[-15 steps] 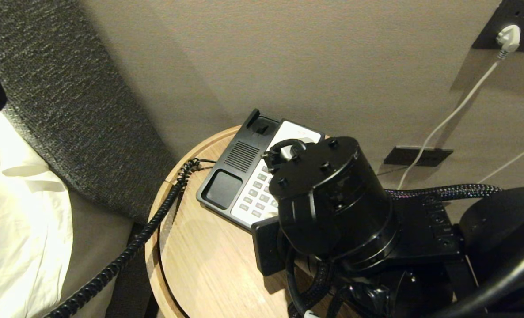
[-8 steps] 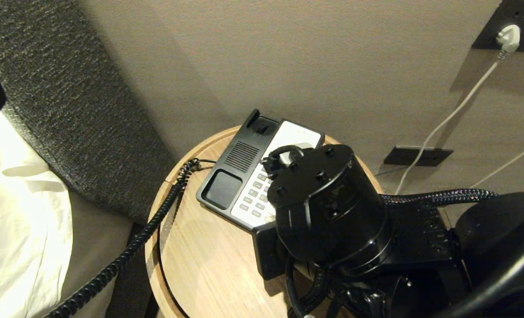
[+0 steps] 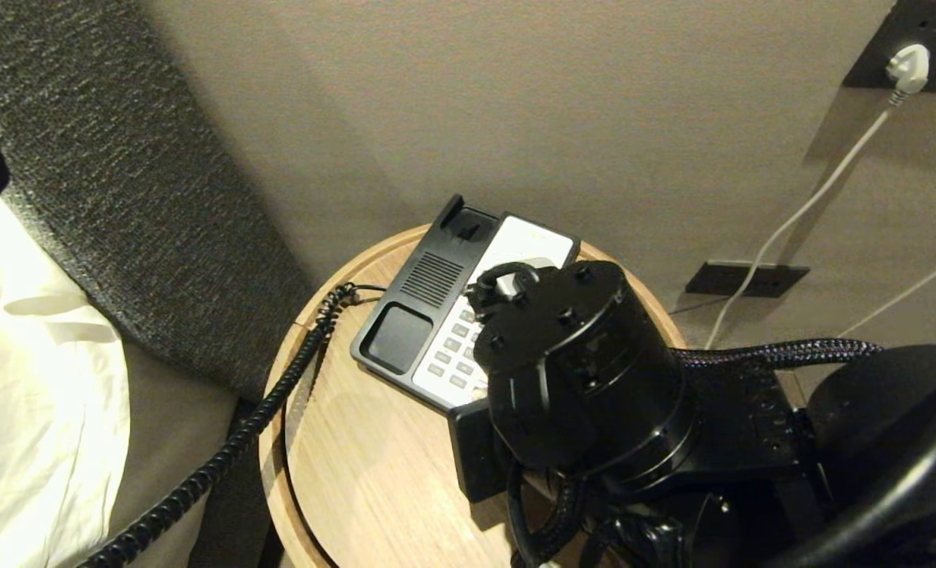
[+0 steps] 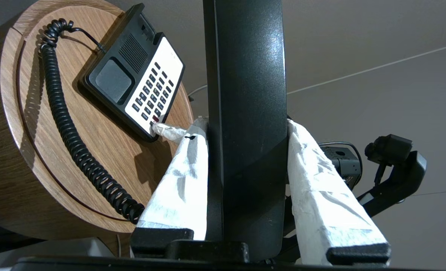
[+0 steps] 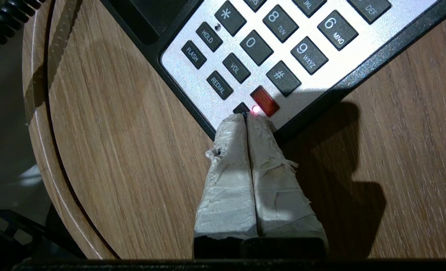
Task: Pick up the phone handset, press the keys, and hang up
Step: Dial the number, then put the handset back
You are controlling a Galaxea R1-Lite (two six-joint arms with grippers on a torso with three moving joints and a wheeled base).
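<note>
Since a second ago your right arm's black wrist housing has slid slightly left and down over the phone in the head view; the black-and-white phone base [image 3: 436,315] has stayed put on the round wooden table [image 3: 357,473].

Your right end effector [image 5: 247,117] has its two white-taped fingers [image 5: 226,180] pressed flat together, nothing between them, tips resting at the near edge of the white faceplate, beside a lit red button [image 5: 264,101]. The small grey rectangular keys [image 5: 257,47] sit in rows just beyond.

Your left end effector [image 4: 245,128] holds the long glossy black plastic phone handset [image 4: 245,113] upright, clamped between its white-wrapped fingers [image 4: 181,180], off to the side of the table and well apart from the empty cradle.

That handset looks rigid and fairly light, but its gloss makes it slippery, so I'd keep the grip on the straight middle section rather than the rounded ends. The black coiled cord [image 3: 278,394] drapes off the table edge and will likely tug as you swing back, so allow slack. The keys should need only a light, square push; tips this wide could catch two at once.
</note>
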